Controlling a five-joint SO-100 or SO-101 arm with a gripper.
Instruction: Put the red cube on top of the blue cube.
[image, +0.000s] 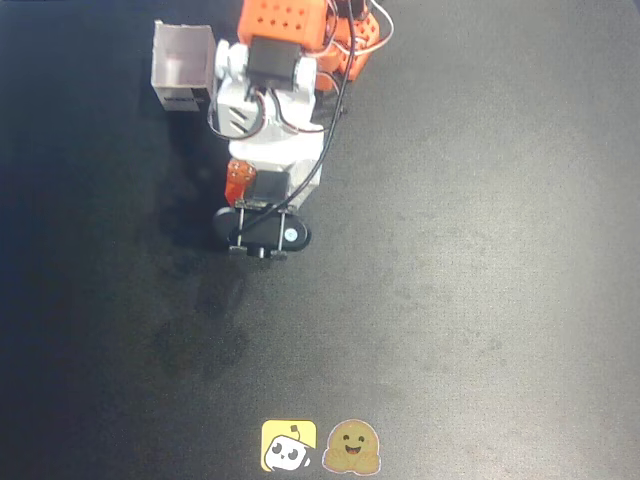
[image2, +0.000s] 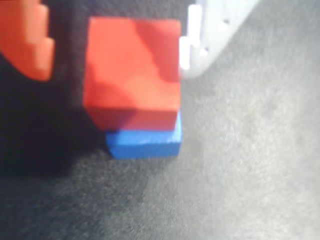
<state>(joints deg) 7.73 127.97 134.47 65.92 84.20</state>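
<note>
In the wrist view the red cube (image2: 132, 70) sits on top of the blue cube (image2: 145, 142), shifted a little so that only the blue cube's front edge shows. My gripper (image2: 115, 62) is open around the red cube. The orange finger (image2: 27, 40) stands apart from the cube's left side, with a dark gap between. The white finger (image2: 200, 45) is right at its right side. In the overhead view both cubes are hidden under the arm, and only the orange finger (image: 239, 181) shows beside the wrist.
A white open box (image: 182, 65) stands at the back left next to the arm's base (image: 290, 30). Two stickers (image: 289, 445) (image: 351, 447) lie at the front edge of the dark mat (image: 480, 250).
</note>
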